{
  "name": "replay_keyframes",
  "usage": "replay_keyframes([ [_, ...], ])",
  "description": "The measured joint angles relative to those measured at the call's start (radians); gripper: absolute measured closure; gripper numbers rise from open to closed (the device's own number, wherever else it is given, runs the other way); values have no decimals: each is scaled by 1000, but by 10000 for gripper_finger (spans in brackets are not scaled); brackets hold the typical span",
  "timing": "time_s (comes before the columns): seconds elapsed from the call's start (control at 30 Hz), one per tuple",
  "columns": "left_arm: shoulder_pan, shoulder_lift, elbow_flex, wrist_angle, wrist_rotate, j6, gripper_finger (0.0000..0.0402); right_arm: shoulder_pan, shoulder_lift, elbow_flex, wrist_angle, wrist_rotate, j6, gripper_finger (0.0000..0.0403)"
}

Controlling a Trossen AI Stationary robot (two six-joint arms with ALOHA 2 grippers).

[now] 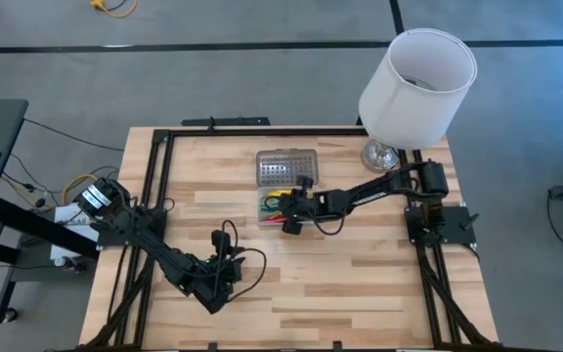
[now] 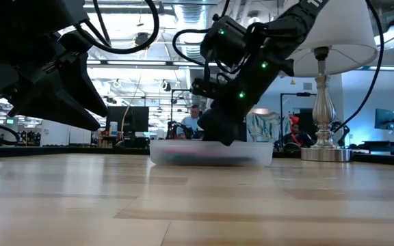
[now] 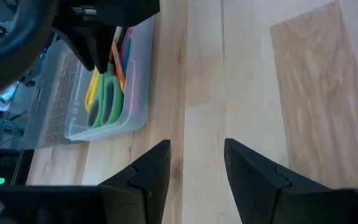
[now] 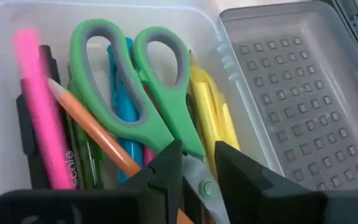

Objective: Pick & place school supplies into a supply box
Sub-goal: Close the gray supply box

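The clear supply box lies open near the table's middle, its dotted lid folded back toward the far edge. Inside it lie pink, orange, blue, yellow and dark pens, with the green-handled scissors on top of them. My right gripper reaches down into the box and is open around the scissors. My left gripper is open and hovers over bare wood nearer the table's front, with the box ahead of it. My right gripper has the scissors between its two open fingers at the neck by the pivot, just below the green handles. The fingers come from above, pointing down into the box. The scissors lie flat on the pens in the box, handles pointing away from the gripper.
A lamp with a white shade stands at the far right corner, its silver base right of the box. Black rails run along the table's left, right and far edges. Bare wood spreads across the near half of the table.
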Motion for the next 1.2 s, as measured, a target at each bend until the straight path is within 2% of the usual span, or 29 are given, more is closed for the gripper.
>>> replay_keyframes([
  [0.2,0,0,0,-7,0,-8,255,21,-6,0,-10,-9,4,311],
  [0.57,0,0,0,-8,0,-8,255,55,-9,1,-32,-88,77,311],
  [0.73,0,0,0,-29,-6,-28,255,119,-10,1,-40,-101,88,311],
  [1.0,13,0,0,-172,-80,-175,255,237,-8,1,-42,-103,108,311],
  [1.2,36,0,0,-199,-86,-222,255,324,-8,0,-42,-106,132,310],
])
